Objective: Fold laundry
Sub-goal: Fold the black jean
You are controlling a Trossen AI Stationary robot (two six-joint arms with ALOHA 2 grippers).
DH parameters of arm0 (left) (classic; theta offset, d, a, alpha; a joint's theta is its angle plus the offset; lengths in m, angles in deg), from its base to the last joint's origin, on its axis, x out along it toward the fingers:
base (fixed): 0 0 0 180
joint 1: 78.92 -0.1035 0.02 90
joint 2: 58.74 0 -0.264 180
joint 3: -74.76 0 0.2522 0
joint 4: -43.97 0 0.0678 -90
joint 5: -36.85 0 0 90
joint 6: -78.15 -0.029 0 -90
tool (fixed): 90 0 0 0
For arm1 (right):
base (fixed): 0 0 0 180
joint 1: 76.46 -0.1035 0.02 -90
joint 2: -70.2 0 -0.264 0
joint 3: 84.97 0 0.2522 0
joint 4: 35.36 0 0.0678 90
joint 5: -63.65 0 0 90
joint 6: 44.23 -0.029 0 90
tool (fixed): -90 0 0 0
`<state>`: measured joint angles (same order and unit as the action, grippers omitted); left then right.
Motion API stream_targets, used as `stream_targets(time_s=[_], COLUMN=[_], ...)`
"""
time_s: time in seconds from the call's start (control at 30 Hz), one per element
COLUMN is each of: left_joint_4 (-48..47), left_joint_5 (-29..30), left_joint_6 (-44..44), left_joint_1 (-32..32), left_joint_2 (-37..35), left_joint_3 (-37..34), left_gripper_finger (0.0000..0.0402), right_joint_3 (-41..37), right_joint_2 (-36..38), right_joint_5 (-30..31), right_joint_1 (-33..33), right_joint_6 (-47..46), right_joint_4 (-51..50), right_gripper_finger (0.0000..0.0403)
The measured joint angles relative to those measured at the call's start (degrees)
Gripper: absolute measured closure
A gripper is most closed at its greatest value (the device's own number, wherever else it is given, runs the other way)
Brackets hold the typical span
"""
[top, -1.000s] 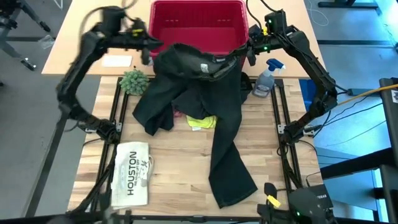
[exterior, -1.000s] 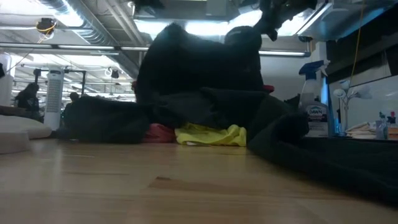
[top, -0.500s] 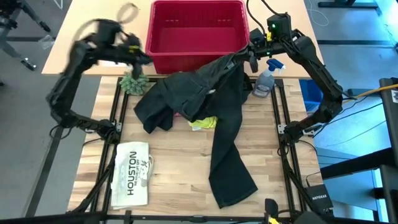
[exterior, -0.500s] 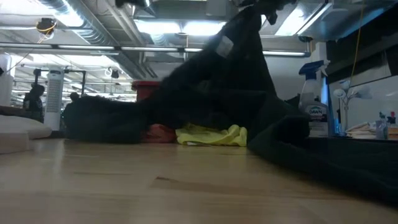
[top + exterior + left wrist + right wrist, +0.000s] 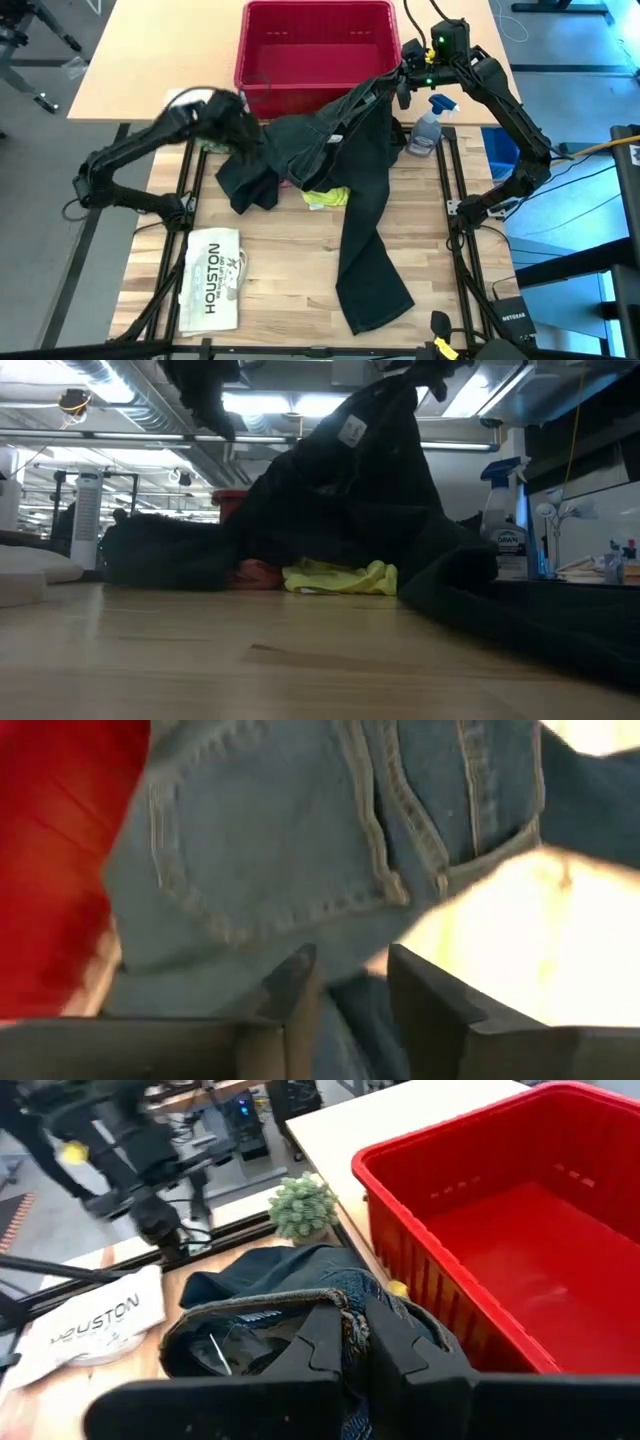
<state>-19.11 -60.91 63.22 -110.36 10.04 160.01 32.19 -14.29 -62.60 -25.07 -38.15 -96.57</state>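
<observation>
The dark trousers [image 5: 350,190] hang by their waist from my right gripper [image 5: 396,86], shut on them beside the red basket's near right corner. Their left half lies heaped on the table and one leg [image 5: 370,275] runs toward the near edge. My left gripper [image 5: 350,992] hovers open over the heaped left part [image 5: 262,160], with denim showing beyond its fingers. A yellow T-shirt [image 5: 327,196] and a bit of pink cloth [image 5: 257,573] lie partly under the trousers. My right gripper pinches the trousers' waistband edge [image 5: 348,1312] between its two fingers, coming in slanting down from the table's right. The waist is lifted above the table and open below the fingers. The rest hangs slack down to the tabletop [image 5: 350,490].
The red basket [image 5: 315,40] stands at the far edge. A spray bottle [image 5: 428,125] is at the far right, and a small green plant [image 5: 303,1202] at the far left. A flat white item printed HOUSTON [image 5: 213,278] lies at the near left. Bare wood lies between it and the trouser leg.
The waist's left side has dropped from the lifted spread onto the table. My left gripper has come down and toward the near edge, over the heaped cloth. My right gripper still holds the waist's right side up.
</observation>
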Motion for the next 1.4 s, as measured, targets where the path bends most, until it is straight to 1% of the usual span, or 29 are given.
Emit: stream_targets(time_s=[0.07, 0.1, 0.17, 0.27, 0.3, 0.33, 0.37, 0.43, 0.5, 0.53, 0.67, 0.77, 0.83, 0.87, 0.9, 1.03, 1.13, 1.23, 1.33, 1.4], left_joint_4=[7.2, 9.3, 12.4, 15.7, 16.5, 17.8, 19.7, 22.6, 23.0, 22.9, 24.7, 27.4, 29.6, 30.1, 30.0, 27.4, 27.5, 29.5, 29.2, 29.2], left_joint_5=[1.7, 3.7, 11.0, 25.0, 28.5, 30.2, 30.2, 27.2, 23.9, 23.1, 23.2, 26.3, 26.0, 24.5, 22.7, 19.6, 19.3, 19.0, 18.9, 19.1], left_joint_6=[4.5, 6.4, 9.0, 12.5, 13.1, 12.8, 12.6, 14.6, 15.9, 16.0, 15.4, 18.3, 15.7, 14.0, 13.1, 13.4, 15.6, 15.7, 14.4, 14.2], left_joint_1=[3.3, 5.4, 10.7, 20.4, 23.0, 25.0, 26.5, 28.0, 28.7, 29.0, 29.7, 30.2, 30.4, 30.5, 30.5, 29.9, 29.5, 29.1, 29.0, 29.0], left_joint_2=[-3.5, -5.5, -8.6, -10.6, -10.5, -10.5, -10.4, -9.9, -8.5, -7.6, -5.4, -3.3, -2.0, -1.2, -0.4, 2.6, 3.0, 3.0, 3.0, 2.8], left_joint_3=[-3.4, -4.8, -8.1, -13.1, -14.2, -15.4, -16.4, -17.8, -18.7, -18.8, -18.7, -18.7, -18.7, -18.6, -18.6, -18.7, -18.7, -18.7, -18.6, -18.6], left_gripper_finger=[0.032, 0.0328, 0.0342, 0.0355, 0.0358, 0.036, 0.0361, 0.0361, 0.0358, 0.0357, 0.0355, 0.0355, 0.0353, 0.0349, 0.0343, 0.0302, 0.0262, 0.0227, 0.0203, 0.0195], right_joint_3=[0.0, 0.0, 0.0, 0.0, 0.0, 0.0, 0.0, 0.0, 0.0, 0.0, 0.0, 0.0, 0.0, 0.0, 0.0, 0.0, 0.1, 0.1, 0.1, 0.1], right_joint_2=[0.0, 0.0, 0.0, 0.0, 0.0, 0.0, 0.0, 0.0, 0.0, 0.0, 0.0, 0.0, 0.0, 0.0, 0.0, 0.0, 0.0, 0.0, 0.0, 0.0], right_joint_5=[0.8, 1.0, 1.2, 0.7, 0.7, 0.7, 0.7, 0.6, -0.1, -0.6, -1.4, -1.4, -1.5, -1.7, -1.8, -1.8, -1.8, -1.8, -1.8, -1.8], right_joint_1=[0.0, 0.0, 0.0, 0.0, 0.0, 0.0, 0.0, 0.0, 0.0, 0.0, 0.0, 0.0, 0.0, 0.0, 0.0, 0.0, 0.0, 0.0, 0.0, 0.0], right_joint_6=[0.0, 0.0, 0.1, 1.2, 1.8, 2.5, 3.2, 3.9, 4.6, 4.7, 6.1, 6.4, 6.3, 6.3, 6.3, 6.3, 6.3, 6.3, 6.2, 6.0], right_joint_4=[-0.1, -0.2, -0.2, -0.2, -0.2, -0.2, -0.1, -0.1, -0.1, -0.1, -0.2, -0.2, 0.0, 0.3, 0.9, 1.5, 1.2, 1.1, 1.4, 1.9], right_gripper_finger=[0.0391, 0.0391, 0.0391, 0.0391, 0.0391, 0.0391, 0.0391, 0.0391, 0.0391, 0.0391, 0.0391, 0.0391, 0.0391, 0.0391, 0.0391, 0.0391, 0.0391, 0.0391, 0.0391, 0.0391])
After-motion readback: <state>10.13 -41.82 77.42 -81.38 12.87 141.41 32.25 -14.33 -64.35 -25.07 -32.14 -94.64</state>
